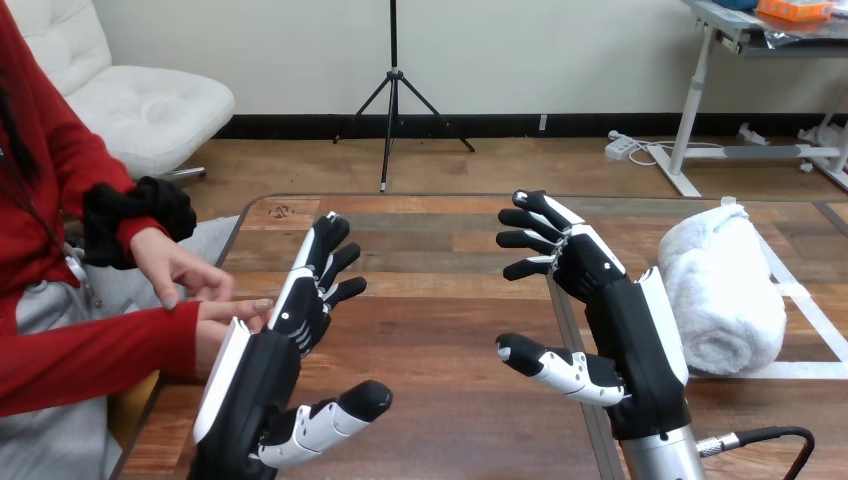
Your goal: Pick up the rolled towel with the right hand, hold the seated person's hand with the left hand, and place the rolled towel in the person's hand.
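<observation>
At left edge of the tabletop (440,340) the person's hand (225,318) is just beside the left hand (290,315), whose fingers are straight, empty. The right hand (605,300) is also wide open, holds nothing. The rolled towel (720,290) lies near right edge; looks soft & light, prob. best gripped round its middle.

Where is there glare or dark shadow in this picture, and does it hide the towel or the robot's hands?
Head view: soft, even light; a pale sheen lies at the far edge of the table; the towel is bright, but its folds show; the left hand and right hand are clearly lit, nothing hidden.
</observation>
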